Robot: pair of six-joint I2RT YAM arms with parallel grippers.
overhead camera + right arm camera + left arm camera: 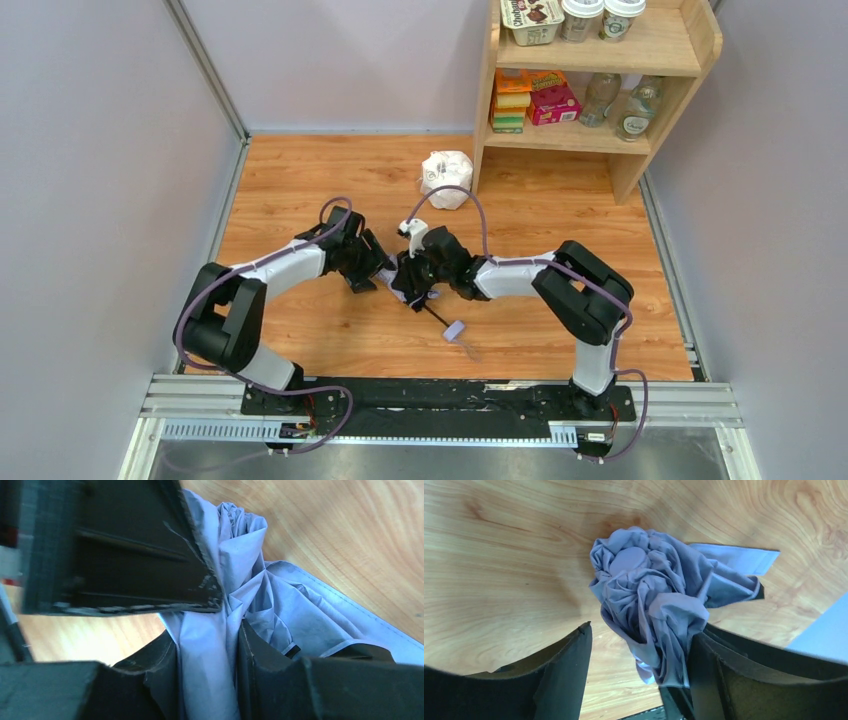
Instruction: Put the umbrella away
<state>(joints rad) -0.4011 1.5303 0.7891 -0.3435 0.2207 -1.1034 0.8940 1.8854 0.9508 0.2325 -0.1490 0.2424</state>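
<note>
Mid-table, right hand (205,655) pinching umbrella (260,600), left hand (641,635) spread, shelf labels (531,14) unreadable

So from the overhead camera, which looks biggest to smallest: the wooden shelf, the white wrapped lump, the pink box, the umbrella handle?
1. wooden shelf, by far.
2. white wrapped lump and pink box: about alike, and the box sits higher, nearer the camera, so no ranking.
3. umbrella handle, smallest.
</note>
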